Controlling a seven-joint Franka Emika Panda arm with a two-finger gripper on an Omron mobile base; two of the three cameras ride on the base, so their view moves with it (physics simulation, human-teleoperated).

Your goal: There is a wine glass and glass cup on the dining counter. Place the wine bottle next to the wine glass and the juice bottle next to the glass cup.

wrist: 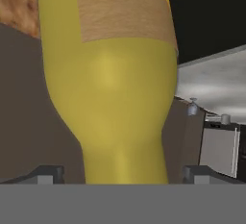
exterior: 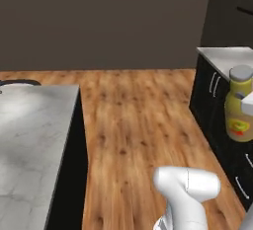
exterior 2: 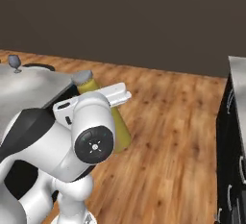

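The white arm (exterior 2: 72, 141) fills the lower left, its round dark-capped joint facing the camera. Behind its upper link the juice bottle (exterior 2: 120, 127) shows — grey cap up, yellow body tilted and partly hidden, off the floor. A flat white part of the hand (exterior 2: 115, 94) crosses the bottle just below the cap (the fingers themselves are hidden). At far left lies the marbled top of the dining counter (exterior 2: 29, 86), with a small grey glass (exterior 2: 14, 62) near its far edge. Wood floor (exterior 2: 178, 136) runs between — and a dark cabinet (exterior 2: 233, 146) with pale handles stands at right.
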